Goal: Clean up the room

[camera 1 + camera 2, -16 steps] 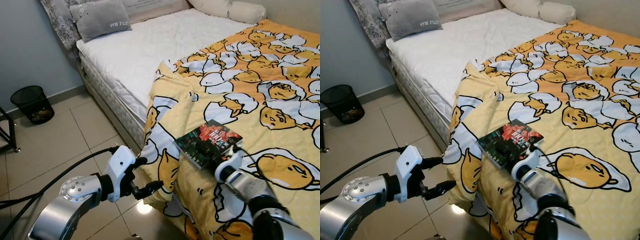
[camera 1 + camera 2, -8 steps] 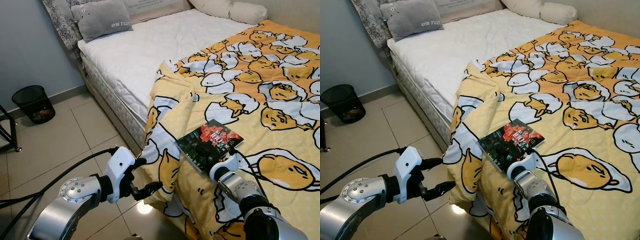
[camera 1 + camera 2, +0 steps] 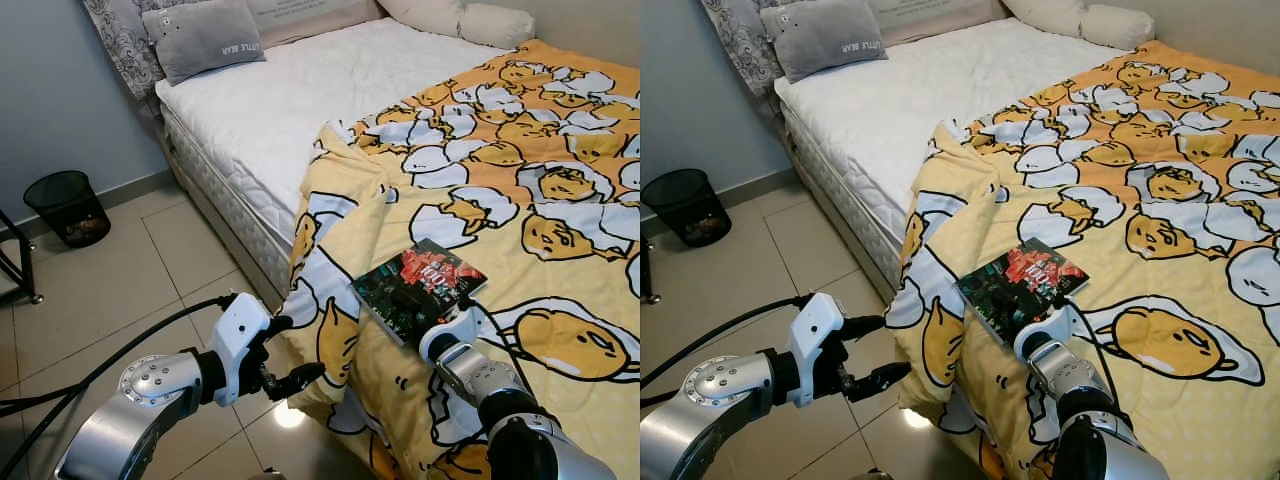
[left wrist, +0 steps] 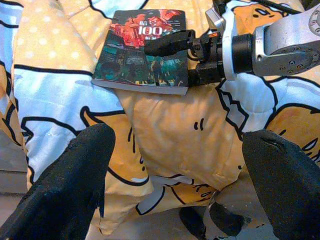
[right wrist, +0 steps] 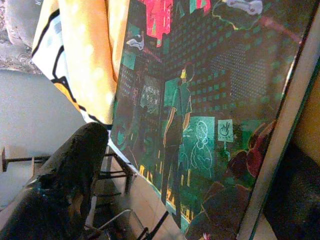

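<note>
The right claw (image 4: pixel 187 55) bites the near edge of the book (image 3: pixel 418 287), one finger on top and one under. The book lies flat on the soft blanket (image 3: pixel 520 180). It looks thin, stiff and light, maybe slippery. The left claw (image 3: pixel 285 350) hangs wide open beside the bed.

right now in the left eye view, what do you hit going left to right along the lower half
black wastebasket → left gripper → book on the yellow egg-print blanket, with the right gripper at the book's near edge
</note>
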Available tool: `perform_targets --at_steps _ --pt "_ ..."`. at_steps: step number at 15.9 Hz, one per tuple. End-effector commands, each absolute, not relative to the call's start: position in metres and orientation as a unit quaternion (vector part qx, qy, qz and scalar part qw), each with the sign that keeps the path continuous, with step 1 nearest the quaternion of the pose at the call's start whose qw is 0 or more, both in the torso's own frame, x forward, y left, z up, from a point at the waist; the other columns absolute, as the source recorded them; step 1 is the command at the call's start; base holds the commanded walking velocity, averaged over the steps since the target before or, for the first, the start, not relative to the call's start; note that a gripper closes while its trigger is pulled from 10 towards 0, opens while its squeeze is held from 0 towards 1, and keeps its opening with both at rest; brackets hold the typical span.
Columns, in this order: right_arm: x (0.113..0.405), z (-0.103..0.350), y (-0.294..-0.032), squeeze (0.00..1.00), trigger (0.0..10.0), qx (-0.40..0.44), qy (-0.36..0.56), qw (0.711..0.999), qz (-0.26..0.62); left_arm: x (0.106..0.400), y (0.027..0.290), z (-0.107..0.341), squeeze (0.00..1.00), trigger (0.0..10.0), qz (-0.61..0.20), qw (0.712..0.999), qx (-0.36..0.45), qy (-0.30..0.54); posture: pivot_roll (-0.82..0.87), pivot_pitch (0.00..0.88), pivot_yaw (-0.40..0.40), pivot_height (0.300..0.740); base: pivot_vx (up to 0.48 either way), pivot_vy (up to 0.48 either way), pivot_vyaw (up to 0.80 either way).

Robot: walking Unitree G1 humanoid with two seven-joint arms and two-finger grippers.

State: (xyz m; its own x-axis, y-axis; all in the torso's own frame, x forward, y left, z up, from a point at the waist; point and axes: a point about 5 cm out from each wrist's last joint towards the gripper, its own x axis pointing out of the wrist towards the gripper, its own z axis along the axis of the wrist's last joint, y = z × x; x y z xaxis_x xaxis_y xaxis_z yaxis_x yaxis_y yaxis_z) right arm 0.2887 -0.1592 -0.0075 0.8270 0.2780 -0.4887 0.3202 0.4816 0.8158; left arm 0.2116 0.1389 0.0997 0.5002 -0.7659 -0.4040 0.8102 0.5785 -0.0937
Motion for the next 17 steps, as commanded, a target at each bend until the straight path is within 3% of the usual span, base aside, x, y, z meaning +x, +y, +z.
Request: perform_targets --at_steps 1,4,5,6,8,17 --pt "0.290 -0.007 -0.156 0.00 5.8 0.510 0.297 0.807 -0.016 0.212 0.142 0.099 1.00 10.0 -0.451 0.866 0.062 0.208 0.06 0.000 0.066 0.740 0.000 0.000 0.00" --pt "0.290 -0.007 -0.156 0.00 5.8 0.510 0.297 0.807 -0.016 0.212 0.142 0.099 1.00 10.0 -0.451 0.866 0.062 0.208 0.06 0.000 0.066 0.740 0.000 0.000 0.00" --pt "0.293 -0.005 -0.154 0.00 3.5 0.525 0.283 0.802 -0.020 0.212 0.142 0.099 1.00 10.0 -0.450 0.866 0.062 0.208 0.06 0.000 0.065 0.740 0.000 0.000 0.00" --pt "0.300 0.004 -0.154 0.00 0.0 0.543 0.252 0.801 0.001 0.212 0.142 0.099 1.00 10.0 -0.450 0.866 0.063 0.208 0.05 0.000 0.060 0.740 0.000 0.000 0.00" --pt "0.307 0.014 -0.154 0.00 0.0 0.560 0.212 0.800 0.033 0.212 0.141 0.098 1.00 10.0 -0.451 0.865 0.064 0.208 0.05 0.000 0.060 0.740 0.000 0.000 0.00" --pt "0.302 0.013 -0.161 0.00 0.0 0.538 0.216 0.813 0.051 0.211 0.142 0.097 1.00 10.0 -0.446 0.868 0.066 0.209 0.04 0.000 0.054 0.740 0.000 0.000 0.00"
